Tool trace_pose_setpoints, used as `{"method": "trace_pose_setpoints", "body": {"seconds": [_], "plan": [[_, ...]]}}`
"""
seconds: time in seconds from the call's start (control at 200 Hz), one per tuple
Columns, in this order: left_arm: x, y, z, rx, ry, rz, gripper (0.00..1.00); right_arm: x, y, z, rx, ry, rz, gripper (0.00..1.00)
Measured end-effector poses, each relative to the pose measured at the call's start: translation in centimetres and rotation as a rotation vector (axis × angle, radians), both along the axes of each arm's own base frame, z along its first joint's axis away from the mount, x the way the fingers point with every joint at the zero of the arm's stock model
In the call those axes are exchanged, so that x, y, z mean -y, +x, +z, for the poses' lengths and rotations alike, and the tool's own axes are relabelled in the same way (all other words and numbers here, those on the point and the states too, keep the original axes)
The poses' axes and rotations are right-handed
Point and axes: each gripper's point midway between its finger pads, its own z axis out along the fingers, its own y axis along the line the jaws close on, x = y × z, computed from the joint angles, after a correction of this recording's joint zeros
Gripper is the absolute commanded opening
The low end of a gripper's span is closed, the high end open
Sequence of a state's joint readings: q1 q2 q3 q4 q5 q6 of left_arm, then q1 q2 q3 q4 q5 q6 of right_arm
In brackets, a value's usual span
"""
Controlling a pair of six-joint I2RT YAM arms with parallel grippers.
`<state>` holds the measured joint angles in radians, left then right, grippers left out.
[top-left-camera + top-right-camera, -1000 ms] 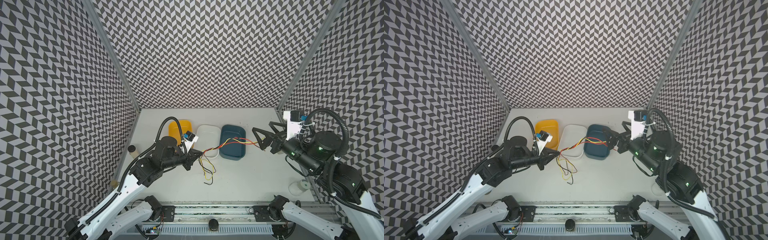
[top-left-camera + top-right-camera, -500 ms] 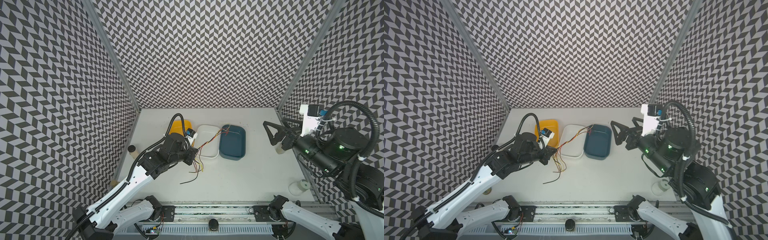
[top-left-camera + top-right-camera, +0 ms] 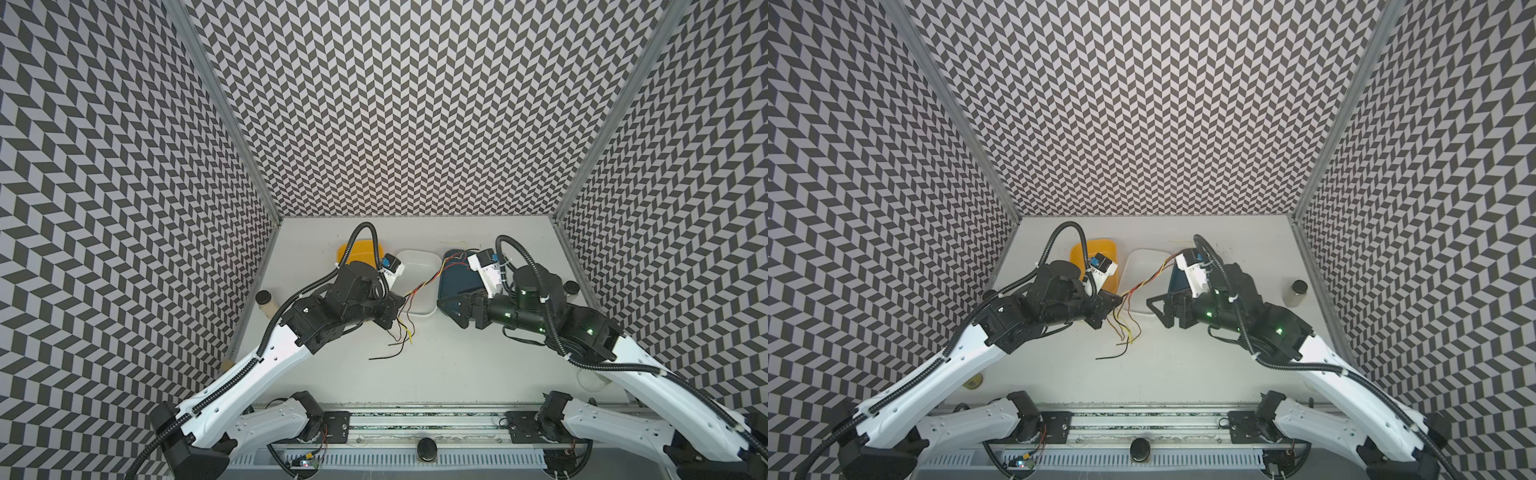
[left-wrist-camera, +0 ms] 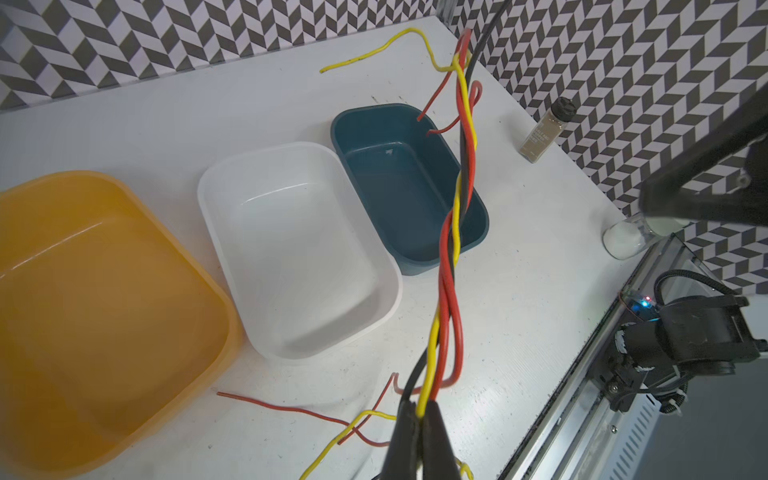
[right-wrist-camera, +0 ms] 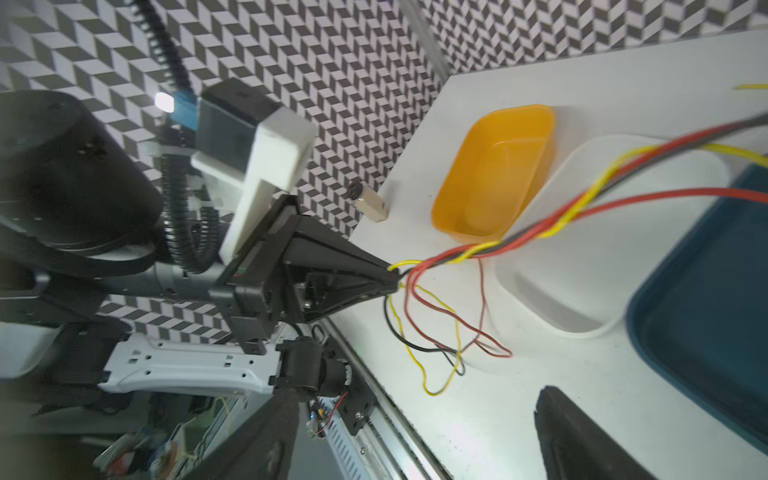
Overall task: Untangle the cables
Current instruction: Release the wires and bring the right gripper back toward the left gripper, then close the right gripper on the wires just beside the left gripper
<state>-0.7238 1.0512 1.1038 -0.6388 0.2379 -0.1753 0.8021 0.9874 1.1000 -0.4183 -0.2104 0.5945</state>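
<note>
At the middle of the table [image 3: 457,365], just on the near side of the white tub [image 4: 266,151], the left gripper [image 4: 419,415] is clenched on the cables [image 4: 455,232], a twisted bundle of thin red, yellow and black wires. Its jaws do not pinch the bundle at its very end. The short loose ends hang from them down to the table on the near side. The long twisted part runs to the far right, across the right part of the white tub towards the dark blue tub [image 4: 374,109]. One yellow end lies on the table beyond the blue tub. It seems the left arm keeps this end fixed and lifted, so the other arm can pull one wire out of the twist.

The right gripper [image 3: 1152,309] stands to the right of the bundle, near it but apart. Its jaws are spread wide with nothing between them, probably to catch a wire.

Left of the white tub is an orange tub [image 4: 83,174], so three tubs stand in a row, perhaps one for each colour.

The table is white and a little scuffed. A spice jar [image 4: 544,133] stands at its right edge, a small jar [image 3: 266,301] at its left edge, and a glass with white powder [image 4: 623,239] at the near right corner. Walls with a black and white chevron pattern [image 3: 415,104] close three sides, and a metal rail [image 3: 415,419] runs along the near edge.
</note>
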Motion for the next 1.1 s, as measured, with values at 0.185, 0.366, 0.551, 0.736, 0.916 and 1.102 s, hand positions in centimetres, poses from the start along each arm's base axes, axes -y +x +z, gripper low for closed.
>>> {"method": "trace_pose_setpoints", "body": {"seconds": [0.185,0.366,0.551,0.736,0.916,1.102], "plan": [[0.3,-0.2,-0.7,-0.007,-0.017,-0.019,0.0,-2.0,0.4,-0.4,0.025,0.039,0.038,0.72],[0.0,-0.7,-0.4,-0.002,-0.08,-0.041,0.0,-3.0,0.0,-2.3,0.082,0.029,0.091,0.66],[-0.2,-1.5,0.9,0.017,-0.171,-0.071,0.0,-3.5,-0.4,-4.4,0.129,-0.003,0.132,0.64],[0.2,-1.9,1.9,0.019,-0.229,-0.106,0.0,-4.5,-1.0,-4.7,0.187,-0.016,0.183,0.64],[0.6,-2.3,2.1,0.012,-0.256,-0.139,0.0,-5.1,-1.0,-5.0,0.247,-0.054,0.195,0.6],[0.8,-2.7,2.4,0.004,-0.278,-0.163,0.0,-4.9,-0.1,-5.6,0.298,-0.109,0.161,0.52]]}}
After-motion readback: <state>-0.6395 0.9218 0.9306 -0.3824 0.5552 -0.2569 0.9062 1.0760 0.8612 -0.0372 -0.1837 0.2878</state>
